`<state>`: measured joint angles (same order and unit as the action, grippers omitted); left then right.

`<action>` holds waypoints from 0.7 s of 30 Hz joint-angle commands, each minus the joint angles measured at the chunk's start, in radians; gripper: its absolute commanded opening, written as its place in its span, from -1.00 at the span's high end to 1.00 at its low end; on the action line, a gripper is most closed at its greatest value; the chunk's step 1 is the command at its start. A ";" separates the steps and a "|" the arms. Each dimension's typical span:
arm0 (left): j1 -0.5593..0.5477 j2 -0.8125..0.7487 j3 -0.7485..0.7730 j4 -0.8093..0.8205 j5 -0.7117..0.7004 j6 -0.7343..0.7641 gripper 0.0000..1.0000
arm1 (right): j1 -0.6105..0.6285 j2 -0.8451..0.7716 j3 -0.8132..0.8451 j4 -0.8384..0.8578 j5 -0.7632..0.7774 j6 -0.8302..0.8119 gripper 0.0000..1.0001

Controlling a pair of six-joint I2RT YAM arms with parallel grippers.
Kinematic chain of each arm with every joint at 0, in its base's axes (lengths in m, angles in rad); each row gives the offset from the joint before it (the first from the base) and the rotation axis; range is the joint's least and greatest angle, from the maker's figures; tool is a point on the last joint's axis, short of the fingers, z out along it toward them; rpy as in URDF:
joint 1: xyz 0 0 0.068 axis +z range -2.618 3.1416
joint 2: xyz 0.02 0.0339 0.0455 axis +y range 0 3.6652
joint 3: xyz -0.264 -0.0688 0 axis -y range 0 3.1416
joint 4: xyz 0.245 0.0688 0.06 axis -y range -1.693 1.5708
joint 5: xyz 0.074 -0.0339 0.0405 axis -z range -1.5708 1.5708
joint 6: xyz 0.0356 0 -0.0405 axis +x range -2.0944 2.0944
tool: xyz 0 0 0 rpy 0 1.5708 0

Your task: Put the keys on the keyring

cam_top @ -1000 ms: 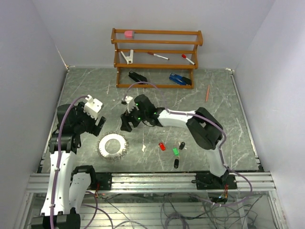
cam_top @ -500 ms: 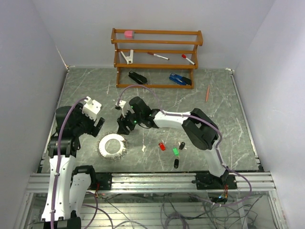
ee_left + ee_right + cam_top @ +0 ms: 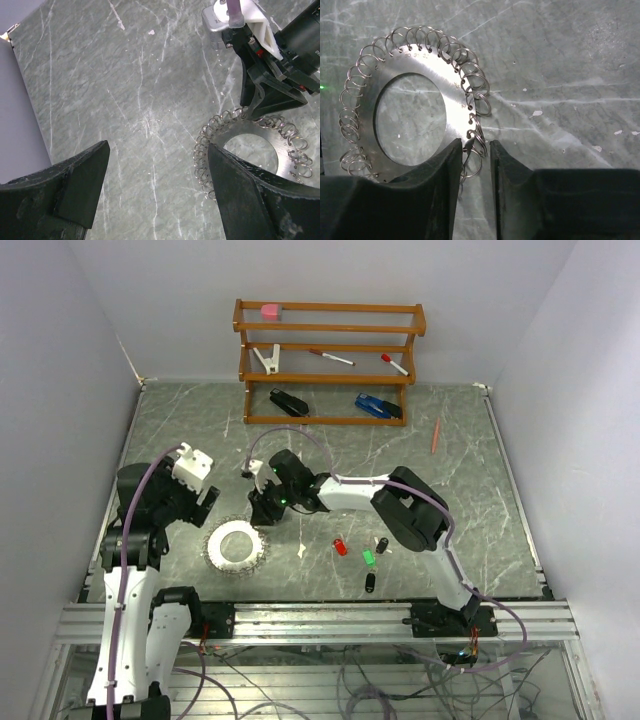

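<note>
Left gripper gapes wide over bare table, its fingers cut off at the bottom edge. Right gripper is narrow, with one loop of the keyring between its tips; whether it is pinched is unclear. The keys lie at lower centre, apart from the ring.

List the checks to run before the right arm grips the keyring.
1. Right gripper lined up on the keyring rim: ok, one loop sits between its jaws.
2. Jaws closed on that loop: not ok, a narrow gap shows.
3. Left gripper free: ok, open, empty, beside the keyring.
4. Keys unthreaded: ok, all four lie loose, apart from the keyring.
5. Loop pried open for a key: cannot tell.
</note>
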<state>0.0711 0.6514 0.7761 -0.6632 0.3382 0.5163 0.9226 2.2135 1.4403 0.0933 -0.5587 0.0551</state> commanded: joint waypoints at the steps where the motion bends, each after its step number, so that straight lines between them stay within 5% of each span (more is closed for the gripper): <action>1: 0.010 -0.017 -0.012 0.010 -0.027 0.005 -0.80 | 0.005 0.004 -0.020 -0.006 -0.003 0.002 0.49; 5: 0.009 -0.018 -0.014 0.013 -0.027 0.007 -0.80 | 0.004 -0.009 -0.038 -0.015 -0.002 0.009 1.00; 21: 0.009 0.114 0.166 0.033 0.073 -0.125 -0.82 | 0.004 -0.281 -0.112 0.013 0.066 -0.029 1.00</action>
<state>0.0711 0.7166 0.8429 -0.6586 0.3317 0.4637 0.9234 2.0518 1.3006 0.0982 -0.5125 0.0586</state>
